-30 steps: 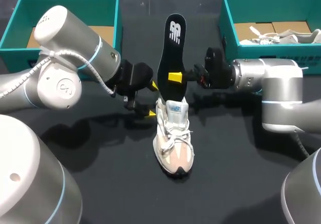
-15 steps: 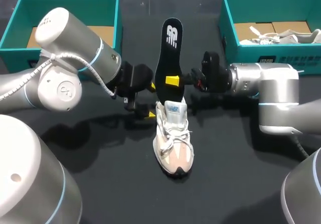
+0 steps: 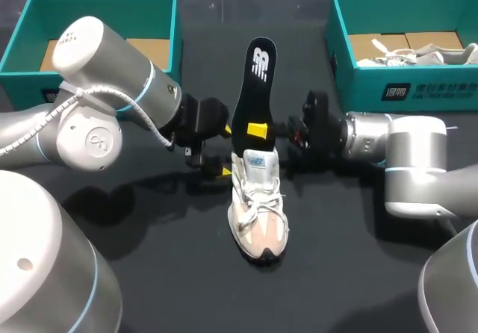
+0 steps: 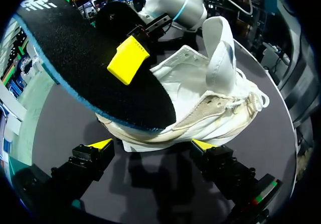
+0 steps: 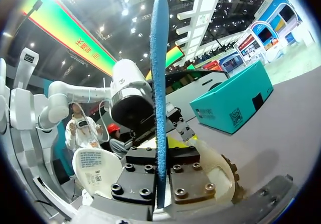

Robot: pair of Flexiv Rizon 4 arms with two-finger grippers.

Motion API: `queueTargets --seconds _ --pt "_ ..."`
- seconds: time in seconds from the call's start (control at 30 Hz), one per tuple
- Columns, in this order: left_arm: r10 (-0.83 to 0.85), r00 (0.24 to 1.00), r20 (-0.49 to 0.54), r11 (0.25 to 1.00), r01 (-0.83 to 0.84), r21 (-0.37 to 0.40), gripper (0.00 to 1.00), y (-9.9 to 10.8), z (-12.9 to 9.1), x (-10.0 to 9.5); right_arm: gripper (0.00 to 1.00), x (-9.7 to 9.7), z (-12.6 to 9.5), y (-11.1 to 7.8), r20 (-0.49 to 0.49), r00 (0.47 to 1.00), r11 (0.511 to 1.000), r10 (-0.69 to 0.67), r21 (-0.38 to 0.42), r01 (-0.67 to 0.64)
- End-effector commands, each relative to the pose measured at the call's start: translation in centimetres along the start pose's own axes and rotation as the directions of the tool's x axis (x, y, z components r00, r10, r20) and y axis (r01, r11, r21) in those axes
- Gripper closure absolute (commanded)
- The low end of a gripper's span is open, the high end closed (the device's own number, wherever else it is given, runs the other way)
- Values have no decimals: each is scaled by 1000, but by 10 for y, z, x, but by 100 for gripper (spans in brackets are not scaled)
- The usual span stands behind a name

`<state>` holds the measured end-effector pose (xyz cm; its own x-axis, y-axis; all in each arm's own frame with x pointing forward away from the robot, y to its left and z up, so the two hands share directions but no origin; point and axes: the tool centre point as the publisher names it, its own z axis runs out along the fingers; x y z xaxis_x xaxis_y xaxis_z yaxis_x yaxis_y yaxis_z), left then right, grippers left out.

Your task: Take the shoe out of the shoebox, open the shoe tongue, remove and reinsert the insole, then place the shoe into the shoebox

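Down come the right fingers toward the sneaker, pinching the black insole. It stands upright, long axis aimed into the sneaker's collar. Left fingers gape empty beside the sneaker's heel.

Even, fairly bright light falls from overhead onto the matte black worktop. Soft shadows lie under the silver left arm, at the frame's left, and beside the white-and-pink lace-up sneaker. The arm's shell carries a pale sheen. In the right wrist view, hall lights glare white behind the insole's blue foam.
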<state>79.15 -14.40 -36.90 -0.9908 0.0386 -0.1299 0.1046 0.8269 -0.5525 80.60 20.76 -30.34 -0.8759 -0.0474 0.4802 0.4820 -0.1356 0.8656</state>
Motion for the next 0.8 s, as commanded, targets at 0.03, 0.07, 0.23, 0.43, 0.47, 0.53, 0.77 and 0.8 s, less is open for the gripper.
queueTargets --seconds 0.03,0.07,0.23,0.43,0.47,0.53,0.77,0.8 --pt "0 1000 3 1000 0 -1 0 1 -1 1 100 7 1 -5 44 999 999 21 27 -22" --pt "-1 1000 3 1000 1 -1 0 1 -1 0 100 7 1 -7 46 998 999 30 32 -31" --pt "-3 1000 5 1000 3 -1 0 1 -1 -1 100 3 1 -17 79 994 995 79 60 -84" --pt "-8 1000 12 1000 8 -2 0 2 -2 -4 100 4 -3 -27 114 987 991 112 64 -120" --pt "-8 1000 13 1000 8 -1 0 2 -2 -4 100 5 -4 -28 119 986 990 114 65 -122" --pt "-8 1000 13 1000 8 -1 0 2 -2 -4 100 6 -5 -30 125 986 990 113 66 -122" --pt "-8 1000 11 1000 8 3 0 1 -1 -5 100 9 -11 -39 124 987 992 104 55 -112" --pt "-7 1000 11 1000 7 3 0 1 -1 -5 100 10 -11 -41 125 986 992 108 55 -116"
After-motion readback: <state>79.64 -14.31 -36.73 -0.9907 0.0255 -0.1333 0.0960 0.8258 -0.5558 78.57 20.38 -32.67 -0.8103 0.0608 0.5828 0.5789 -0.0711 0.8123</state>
